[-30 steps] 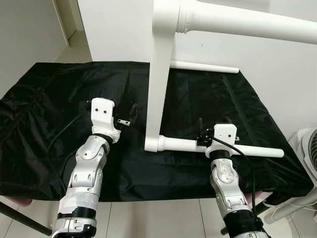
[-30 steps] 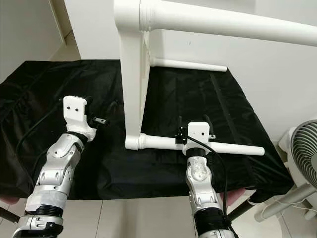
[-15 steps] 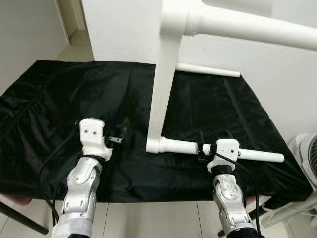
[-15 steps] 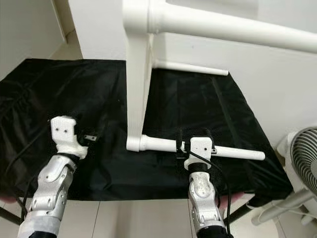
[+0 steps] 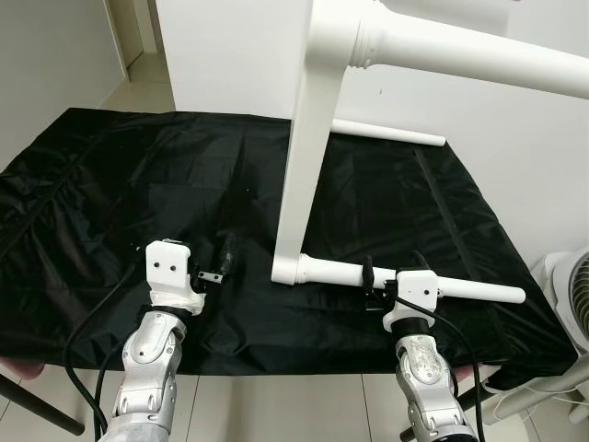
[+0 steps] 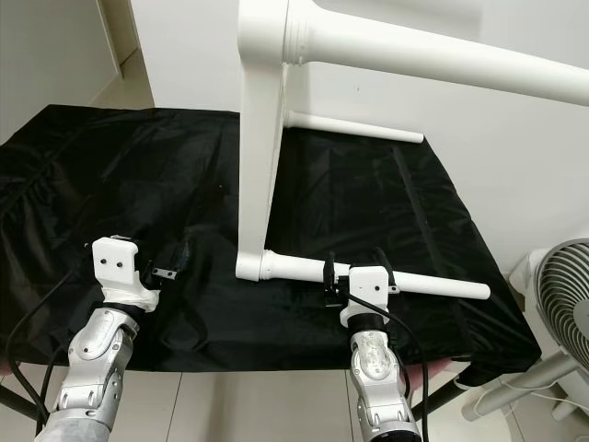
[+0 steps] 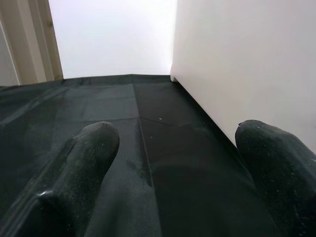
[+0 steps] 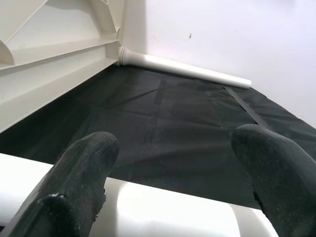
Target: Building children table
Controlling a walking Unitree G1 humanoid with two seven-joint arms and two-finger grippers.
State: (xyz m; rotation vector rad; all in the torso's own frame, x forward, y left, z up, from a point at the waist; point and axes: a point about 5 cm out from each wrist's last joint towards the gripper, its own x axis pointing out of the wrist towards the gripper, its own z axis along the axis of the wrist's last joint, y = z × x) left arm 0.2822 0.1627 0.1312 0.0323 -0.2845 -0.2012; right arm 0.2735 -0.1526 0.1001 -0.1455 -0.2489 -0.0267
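Note:
A white children's table stands on its side on a black cloth [image 5: 101, 184], its top a tall upright panel [image 5: 308, 157]. One leg [image 5: 460, 55] sticks out high to the right. A second leg [image 5: 322, 273] lies low along the cloth, and a third leg [image 5: 386, 132] lies at the back by the wall. My right gripper [image 5: 391, 274] is open at the low leg, its fingers either side above the white tube [image 8: 163, 207]. My left gripper [image 5: 224, 261] is open over bare cloth, just left of the panel [image 7: 247, 64].
A white fan [image 6: 563, 290] stands on the floor at the right, beside the cloth's corner. A white wall [image 5: 230, 46] backs the cloth. Pale floor tiles [image 5: 276, 405] run along the near edge. A doorway [image 5: 129, 37] opens at the far left.
The camera has shifted. My left arm has drawn back and down towards the near edge of the cloth. My right gripper stays at the low leg.

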